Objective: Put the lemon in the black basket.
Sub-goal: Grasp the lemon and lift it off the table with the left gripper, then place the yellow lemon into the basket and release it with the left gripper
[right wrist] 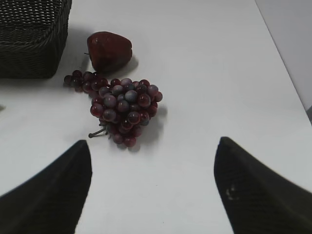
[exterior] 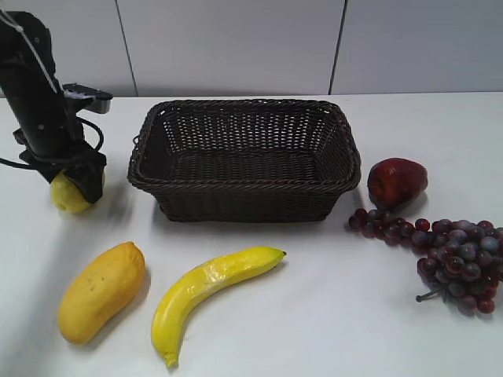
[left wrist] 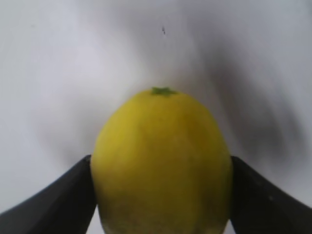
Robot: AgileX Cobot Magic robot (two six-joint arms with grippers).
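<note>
- Left end effector (exterior: 76, 184) pinches the lemon (exterior: 72, 194) at the counter (exterior: 314, 314), left of the black basket (exterior: 245, 159).
- Right end effector (right wrist: 153, 190) is spread near the grapes (right wrist: 124, 109).

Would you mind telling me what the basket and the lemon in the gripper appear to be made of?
The black basket looks like woven wicker or plastic rattan: dark strands, open weave, braided rim. The lemon looks like moulded plastic or foam, with smooth, even yellow skin and a painted-looking green stem spot, though real fruit cannot be excluded.

White table (exterior: 314, 314) carries black basket (exterior: 245, 161), mango (exterior: 100, 290), banana (exterior: 208, 290), grapes (exterior: 448, 255), red fruit (exterior: 395, 181)
</note>
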